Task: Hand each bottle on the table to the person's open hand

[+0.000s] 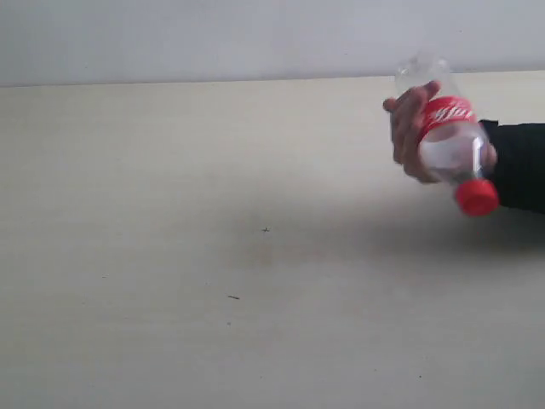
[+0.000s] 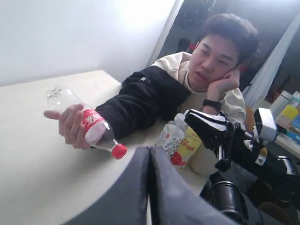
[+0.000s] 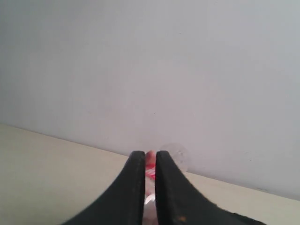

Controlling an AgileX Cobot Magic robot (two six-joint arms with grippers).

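A person's hand holds the clear bottle with the red label above the table at the right, tilted so its red cap points down and forward. Neither gripper shows in the exterior view. In the left wrist view the same bottle lies in the hand, well beyond my left gripper, which is shut and empty. My right gripper has its jaws nearly together with nothing between them. The bottle's clear base shows far off beyond it.
The person's black sleeve rests along the table's right side. A white-labelled bottle and a yellow bottle stand together at the table edge in front of the seated person. My right arm is beside them.
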